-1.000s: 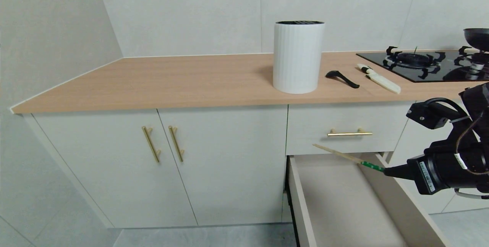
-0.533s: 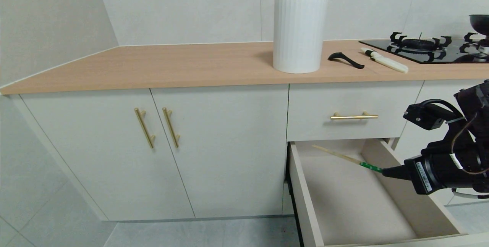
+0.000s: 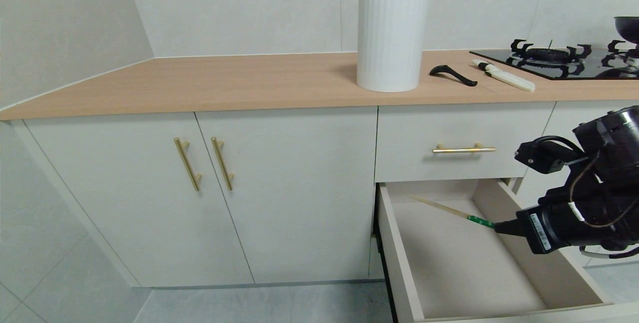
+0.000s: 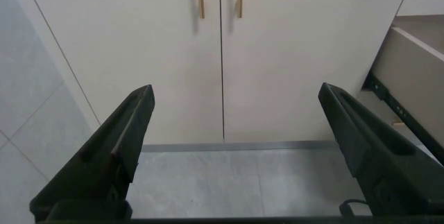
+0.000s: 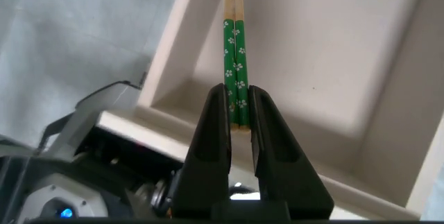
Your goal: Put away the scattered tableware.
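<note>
My right gripper (image 3: 496,226) (image 5: 238,116) is shut on a pair of wooden chopsticks (image 3: 452,211) (image 5: 232,57) with green patterned ends. It holds them over the open lower drawer (image 3: 544,268) (image 5: 388,99), tips pointing toward the drawer's back left. On the wooden countertop (image 3: 224,83) lie a black spoon (image 3: 453,75) and a cream-bladed knife (image 3: 504,77), right of a tall white ribbed holder (image 3: 392,39). My left gripper (image 4: 236,151) hangs open low in front of the cabinet doors (image 4: 222,57), with nothing between its fingers.
A black gas hob (image 3: 564,61) with a dark pot (image 3: 628,27) sits at the counter's right end. A shut drawer with a brass handle (image 3: 464,150) is above the open one. Two cabinet doors with brass handles (image 3: 202,163) stand left. Grey tiled floor (image 4: 229,182) lies below.
The head view has dropped lower, so the counter appears higher and more of the drawer shows. My right gripper has carried the chopsticks slightly down and left over the drawer.
</note>
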